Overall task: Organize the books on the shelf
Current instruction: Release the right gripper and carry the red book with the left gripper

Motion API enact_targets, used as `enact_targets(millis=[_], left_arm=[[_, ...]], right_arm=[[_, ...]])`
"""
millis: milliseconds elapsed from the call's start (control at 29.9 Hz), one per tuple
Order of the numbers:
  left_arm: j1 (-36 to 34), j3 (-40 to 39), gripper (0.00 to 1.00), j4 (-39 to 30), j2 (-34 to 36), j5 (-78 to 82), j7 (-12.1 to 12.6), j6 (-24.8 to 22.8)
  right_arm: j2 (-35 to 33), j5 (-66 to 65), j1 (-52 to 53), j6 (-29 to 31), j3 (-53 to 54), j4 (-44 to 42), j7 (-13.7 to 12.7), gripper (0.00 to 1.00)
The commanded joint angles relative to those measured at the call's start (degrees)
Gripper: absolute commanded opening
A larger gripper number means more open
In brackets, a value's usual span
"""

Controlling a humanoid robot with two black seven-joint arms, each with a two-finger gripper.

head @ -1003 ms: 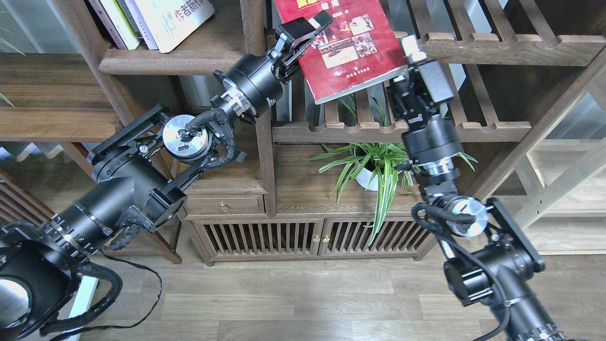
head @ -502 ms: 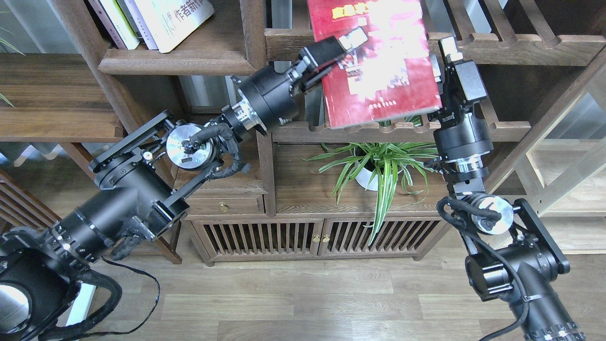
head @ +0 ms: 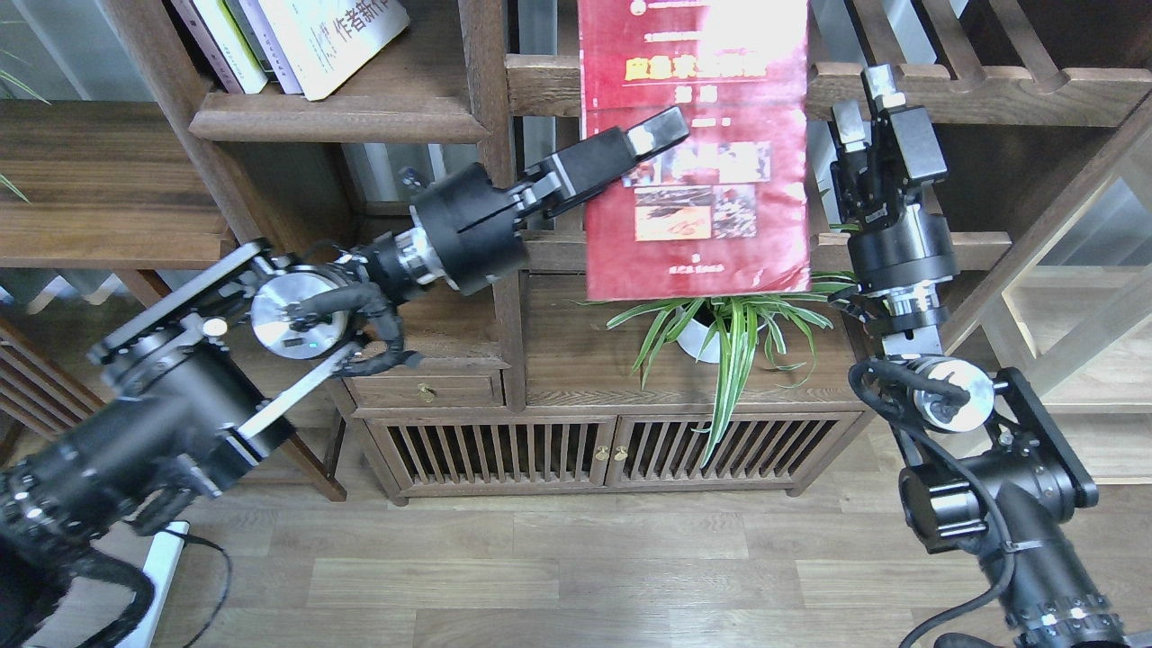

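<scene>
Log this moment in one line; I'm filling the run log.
left gripper: shut on red book | right gripper: open, beside it | book upright

One red book [head: 697,180] hangs at centre. Far left, about four books [head: 297,36] lean on one solid shelf [head: 337,126]. One potted plant [head: 720,324] sits near two slatted cabinet doors [head: 594,450]. Two grippers show: left [head: 652,135], right [head: 864,103].

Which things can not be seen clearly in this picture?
- Head view: the red book top is cut off by the upper edge.
- The left gripper shows one finger; the book hides any second.
- The other books are cut off too.
- The plant's pot is partly hidden behind its leaves.
</scene>
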Motion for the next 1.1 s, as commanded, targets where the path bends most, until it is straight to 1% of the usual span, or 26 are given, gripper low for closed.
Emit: enact_targets(millis=[0, 100, 267, 468, 502, 736, 802, 936, 1070], left_arm=[[1.2, -1.0, 0.06, -4.1, 3.6, 3.2, -0.4, -0.1], [1.5, -1.8, 0.06, -7.2, 7.5, 7.1, -1.0, -0.2], [5.0, -4.8, 0.07, -12.2, 13.2, 9.0, -1.2, -0.9], [9.7, -10.1, 0.06, -16.4, 20.7, 10.5, -1.1, -4.4], [10.2, -11.1, 0.06, -16.7, 22.0, 10.6, -1.0, -5.1], [10.9, -16.2, 0.07, -17.0, 33.7, 10.8, -0.9, -5.1], [11.5, -18.0, 0.08, -16.9, 35.9, 10.8, -0.9, -5.1], [12.9, -21.0, 0.08, -16.9, 38.5, 10.8, -0.9, -5.1], [14.6, -23.7, 0.08, -16.8, 43.0, 10.8, -0.9, -5.1]], right_arm=[[-1.1, 0.0, 0.2, 0.0, 0.0, -1.9, 0.0, 0.71], [-1.4, -0.1, 0.6, 0.0, 0.0, -3.3, 0.0, 0.71], [-1.8, -0.3, 1.1, 0.0, -0.1, -6.0, -0.2, 0.72], [-1.8, -0.4, 2.5, 0.0, -0.3, -8.6, -0.2, 0.73], [-1.8, -0.4, 2.9, 0.0, -0.5, -9.0, -0.2, 0.73], [-1.5, -0.7, 4.8, 0.0, -1.5, -9.3, -0.3, 0.73], [-1.5, -0.7, 5.3, 0.0, -2.2, -9.3, -0.3, 0.74], [-1.5, -0.7, 5.5, 0.0, -3.4, -9.8, -0.4, 0.74], [-1.5, -0.7, 5.5, 0.0, -4.6, -10.1, -0.4, 0.74]])
